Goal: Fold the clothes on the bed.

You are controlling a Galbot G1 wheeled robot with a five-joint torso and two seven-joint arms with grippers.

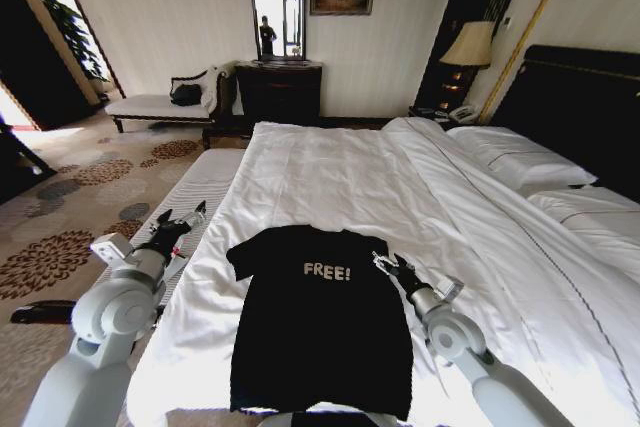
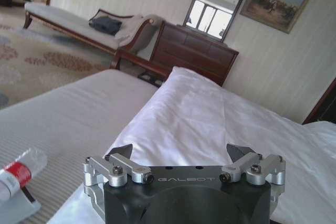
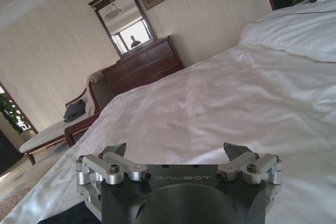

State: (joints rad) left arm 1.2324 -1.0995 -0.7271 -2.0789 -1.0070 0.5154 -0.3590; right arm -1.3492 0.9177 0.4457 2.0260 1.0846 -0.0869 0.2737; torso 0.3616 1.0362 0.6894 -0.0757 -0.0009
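One shirt [image 1: 320, 322] hem in view below.

T-shirt [image 1: 320, 332]: soft matt black cloth, white printed lettering, laid flat at the near side edge of the bed [image 1: 330, 172]. Duvet is seen as smooth white cloth, lightly creased. Headboard [image 1: 580, 107] is finished dark and matt. Left gripper [image 2: 181, 160] and right gripper [image 3: 176, 156]: matt black bodies, brushed bare-metal finger links, dark tips, jaws spread wide. Bench [image 2: 63, 119] along the bed's left edge is covered in finely ribbed white fabric. Dresser [image 2: 194, 56]: dark polished wood.
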